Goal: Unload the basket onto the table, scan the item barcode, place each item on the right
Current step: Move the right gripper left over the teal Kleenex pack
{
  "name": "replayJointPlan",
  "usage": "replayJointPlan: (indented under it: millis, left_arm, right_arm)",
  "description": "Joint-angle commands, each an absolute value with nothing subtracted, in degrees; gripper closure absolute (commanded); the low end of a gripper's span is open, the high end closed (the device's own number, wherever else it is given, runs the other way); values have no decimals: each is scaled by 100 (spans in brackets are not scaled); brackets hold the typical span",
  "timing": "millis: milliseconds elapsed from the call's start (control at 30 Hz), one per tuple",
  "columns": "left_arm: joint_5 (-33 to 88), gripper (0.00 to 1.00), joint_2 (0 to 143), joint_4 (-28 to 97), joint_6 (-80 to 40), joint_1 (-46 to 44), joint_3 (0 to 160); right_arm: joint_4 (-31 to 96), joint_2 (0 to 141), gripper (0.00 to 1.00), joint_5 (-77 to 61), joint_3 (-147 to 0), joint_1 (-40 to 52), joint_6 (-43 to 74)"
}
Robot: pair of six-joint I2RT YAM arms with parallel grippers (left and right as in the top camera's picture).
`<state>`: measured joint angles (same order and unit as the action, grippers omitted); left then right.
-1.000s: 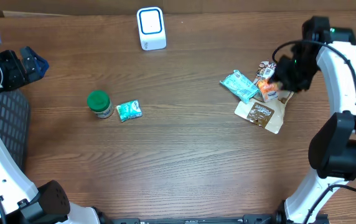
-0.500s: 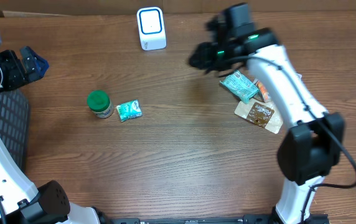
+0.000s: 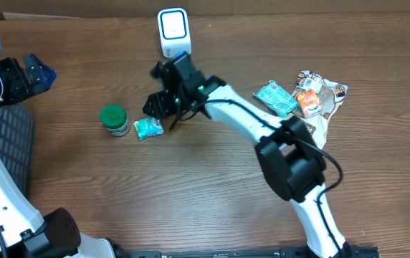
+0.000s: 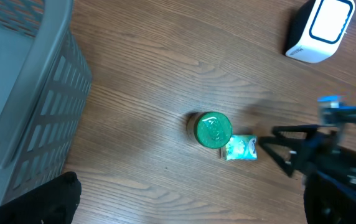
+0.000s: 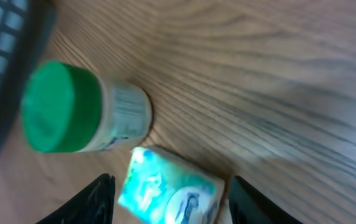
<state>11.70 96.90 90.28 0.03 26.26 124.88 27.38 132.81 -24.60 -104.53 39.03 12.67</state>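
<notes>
A small teal packet (image 3: 148, 127) lies flat on the wooden table beside a green-lidded jar (image 3: 113, 119). My right gripper (image 3: 160, 107) hovers just above the packet with its jaws open. In the right wrist view the teal packet (image 5: 168, 190) sits between the two dark fingers (image 5: 94, 199), with a gap on each side, and the jar (image 5: 78, 115) lies just beyond. The white barcode scanner (image 3: 174, 32) stands at the back centre. My left gripper (image 3: 36, 74) is at the far left, wide open and holding nothing.
A pile of packets lies at the right: a teal pouch (image 3: 275, 98), an orange item (image 3: 307, 102) and a brown pouch (image 3: 302, 132). A grey slatted basket (image 4: 22, 93) stands at the left edge below my left arm.
My right arm has swung from the pile at the right across the table to the teal packet by the jar, and its jaws have opened wider. The left arm has not moved.
</notes>
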Motion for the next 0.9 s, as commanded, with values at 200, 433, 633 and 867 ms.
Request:
replayJointPlan:
  millis: [200,433,633,867]
  left_arm:
    - [1157,1,9741,9015,89,2628,12497]
    - [1160,0,9741,9015,89,2628,12497]
    - [1160,0,9741,9015,89,2628,12497]
    - [1157,0,9741,9015,89,2628,12497]
  right_arm:
    - [2320,13581,50,-1949,-10396,3975,932]
    - [2622,13627,54,-1625,-10388,3979,670]
    - [2880,13655,55,-1544,-10388,3979,438]
    - [3581,13653,55,-694,-10451,3979,434]
